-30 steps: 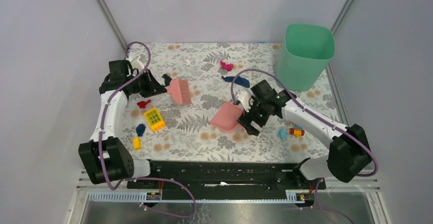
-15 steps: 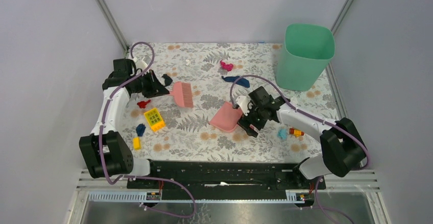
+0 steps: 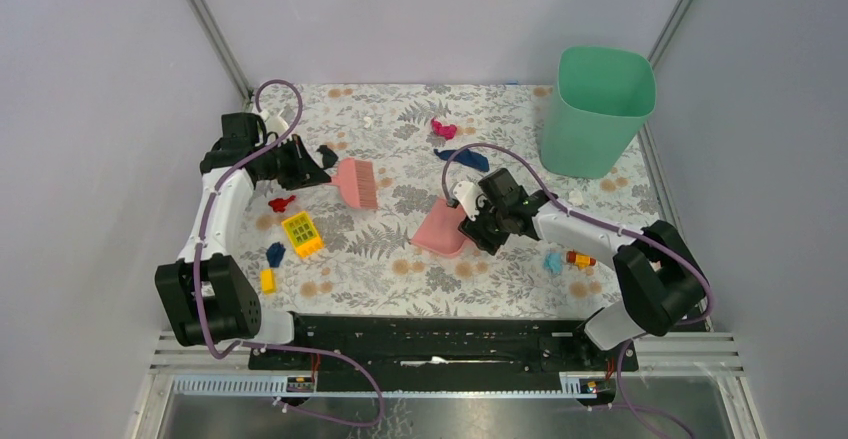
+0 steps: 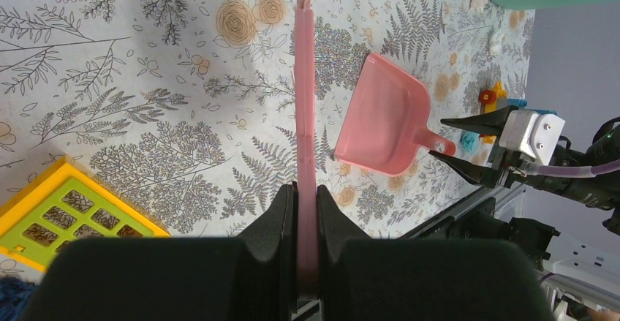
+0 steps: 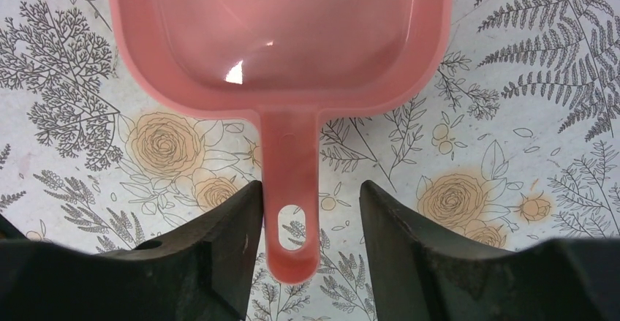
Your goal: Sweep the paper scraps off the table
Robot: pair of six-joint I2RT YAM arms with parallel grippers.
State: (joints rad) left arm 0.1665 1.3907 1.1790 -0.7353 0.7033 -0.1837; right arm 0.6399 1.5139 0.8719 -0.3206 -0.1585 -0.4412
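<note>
Scraps [image 3: 443, 129] litter table [image 3: 385, 259] (grey-walled); left jaws clamp brush [image 3: 355, 181], right open around dustpan handle [image 5: 291, 160].

The tabletop [image 3: 390, 259] is a flat rectangular surface with a white-and-grey leaf-patterned covering dotted with orange-brown spots. Each scrap is a small crumpled paper wad lying loose on the covering.

- The magenta scrap [image 3: 443, 129] lies near the far edge, centre.
- The elongated dark blue scrap [image 3: 458, 157] lies just nearer than the magenta one.
- The red scrap [image 3: 282, 202] lies at the left.
- The second dark blue scrap [image 3: 275, 254] lies nearer, also at the left.
- The cyan scrap [image 3: 552, 262] lies at the right.
</note>
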